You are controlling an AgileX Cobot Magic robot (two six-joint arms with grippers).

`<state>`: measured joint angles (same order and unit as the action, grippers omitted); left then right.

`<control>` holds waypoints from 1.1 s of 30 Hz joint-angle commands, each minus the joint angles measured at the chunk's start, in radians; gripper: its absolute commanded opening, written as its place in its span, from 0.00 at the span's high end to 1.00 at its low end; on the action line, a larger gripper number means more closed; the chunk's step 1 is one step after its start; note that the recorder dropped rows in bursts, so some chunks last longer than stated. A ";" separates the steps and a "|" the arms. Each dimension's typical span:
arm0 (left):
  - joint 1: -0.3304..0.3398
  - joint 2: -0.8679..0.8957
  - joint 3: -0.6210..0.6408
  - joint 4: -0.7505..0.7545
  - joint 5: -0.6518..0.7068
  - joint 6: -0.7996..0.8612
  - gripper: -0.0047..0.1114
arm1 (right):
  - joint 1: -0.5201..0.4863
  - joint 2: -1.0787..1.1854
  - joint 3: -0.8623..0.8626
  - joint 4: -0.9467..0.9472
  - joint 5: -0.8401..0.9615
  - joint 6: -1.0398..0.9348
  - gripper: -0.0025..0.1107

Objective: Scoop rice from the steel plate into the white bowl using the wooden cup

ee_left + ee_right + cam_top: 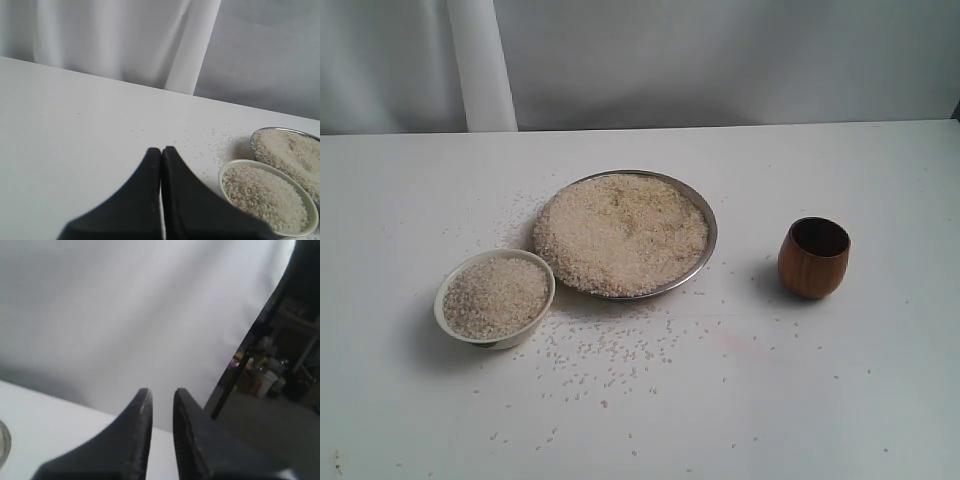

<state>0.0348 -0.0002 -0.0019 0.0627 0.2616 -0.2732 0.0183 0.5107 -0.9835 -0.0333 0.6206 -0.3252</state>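
Note:
The steel plate sits mid-table, heaped with rice. Touching its front left rim is the white bowl, filled with rice too. The wooden cup stands upright and apart to the plate's right, its dark inside showing. No gripper appears in the exterior view. My left gripper is shut with nothing in it, hovering beside the white bowl and the steel plate. My right gripper shows a narrow gap between its fingers, empty, facing the backdrop; the cup is outside that view.
Loose grains lie scattered on the white table in front of and behind the bowl and plate. A white curtain hangs behind the table's far edge. A sliver of metal rim shows at the edge of the right wrist view.

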 commanded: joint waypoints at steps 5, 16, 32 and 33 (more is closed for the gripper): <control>-0.004 0.000 0.002 -0.002 -0.003 -0.002 0.96 | -0.009 -0.225 0.317 0.049 -0.303 0.099 0.85; -0.004 0.000 0.002 -0.002 -0.003 -0.002 0.96 | -0.009 -0.333 0.523 -0.106 -0.296 0.297 0.85; -0.004 0.000 0.002 -0.002 -0.003 -0.002 0.96 | -0.078 -0.511 0.984 0.102 -0.505 0.299 0.85; -0.004 0.000 0.002 -0.002 -0.003 -0.002 0.96 | -0.087 -0.511 0.984 0.099 -0.470 0.296 0.85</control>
<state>0.0348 -0.0002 -0.0019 0.0627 0.2616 -0.2732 -0.0492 0.0052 -0.0063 0.0402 0.1338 -0.0264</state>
